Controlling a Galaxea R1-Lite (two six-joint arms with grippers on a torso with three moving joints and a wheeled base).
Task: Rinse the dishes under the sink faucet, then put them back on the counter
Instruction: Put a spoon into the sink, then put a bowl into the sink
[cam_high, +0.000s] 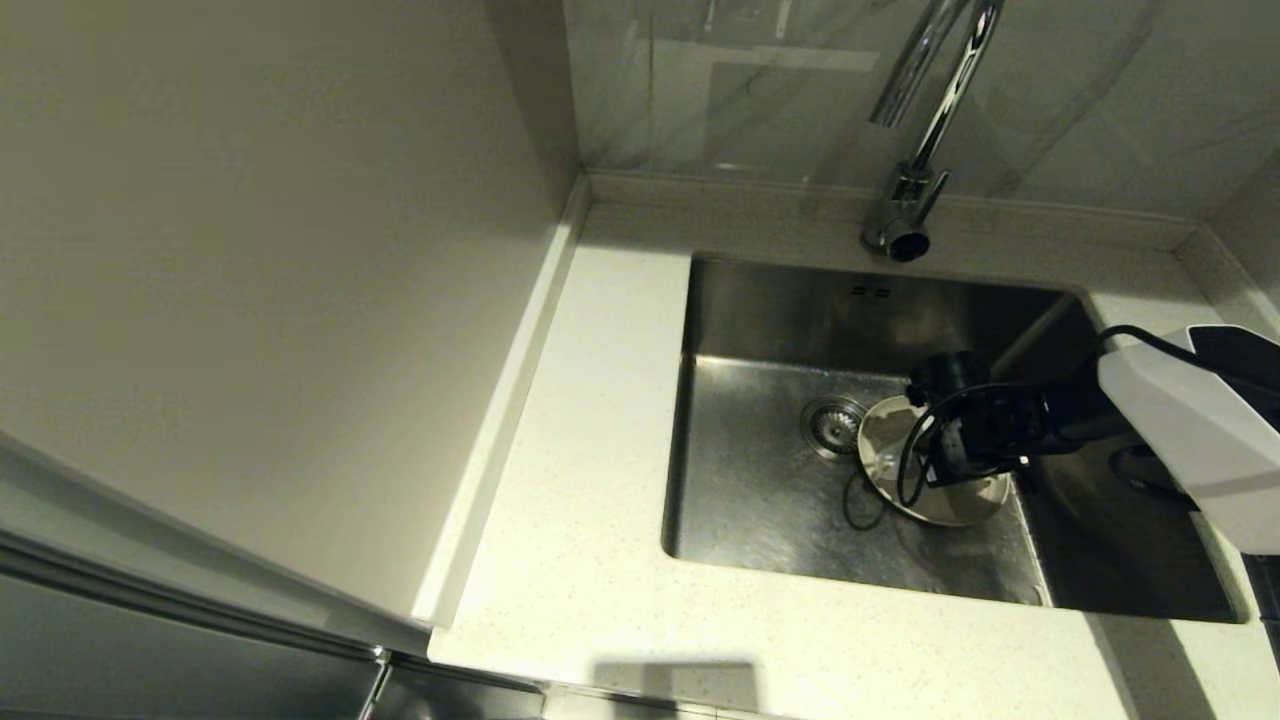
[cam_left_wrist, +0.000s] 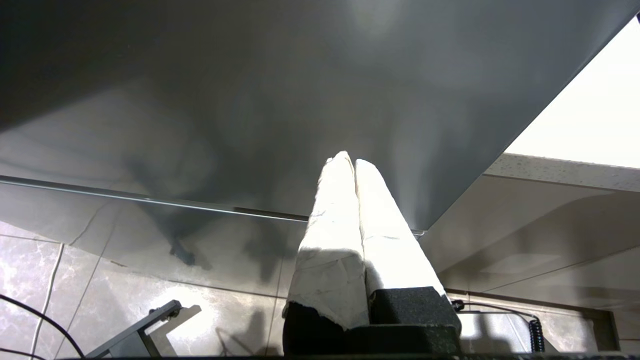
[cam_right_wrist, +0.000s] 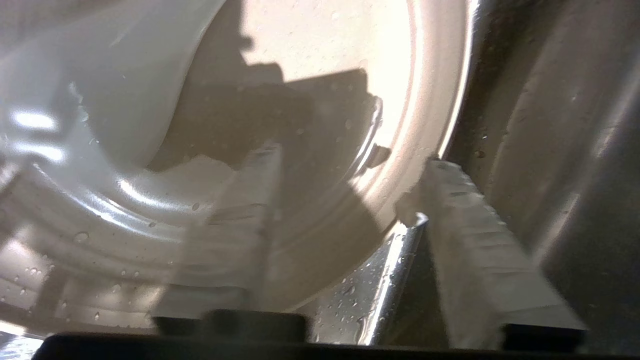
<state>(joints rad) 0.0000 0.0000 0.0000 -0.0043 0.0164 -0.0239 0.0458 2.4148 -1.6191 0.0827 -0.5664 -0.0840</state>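
Your right gripper (cam_right_wrist: 345, 185) is down inside the sink (cam_high: 760, 500), its fingers spread wide on either side of the rim of the cream plate (cam_high: 885, 425). In the right wrist view one finger lies over the plate's (cam_right_wrist: 325, 65) inner face and the other (cam_right_wrist: 475, 240) sits outside the rim, touching or just beside its edge; you cannot tell whether the inner finger presses on the plate. Nothing is clamped. The plate is wet, beaded with drops, and rests on the sink floor just beside the round drain strainer (cam_high: 832, 425), toward the basin's right half.

From the head view the gripper (cam_high: 935, 440) and its black wrist cover much of the plate, so a bowl or spoon cannot be made out there. A pale curved shape (cam_right_wrist: 115, 100) lies against the plate in the right wrist view; you cannot tell what it is. A dark cable loop (cam_high: 862, 505) hangs from the wrist over the sink floor.

The faucet (cam_high: 915, 150) stands behind the sink, its spout cut off at the picture's top. The counter (cam_high: 590, 480) runs along the sink's left and front.

Your left gripper (cam_left_wrist: 352, 162) is parked in front of a dark panel (cam_left_wrist: 250, 100), over a tiled floor (cam_left_wrist: 125, 280), fingers pressed together on nothing.
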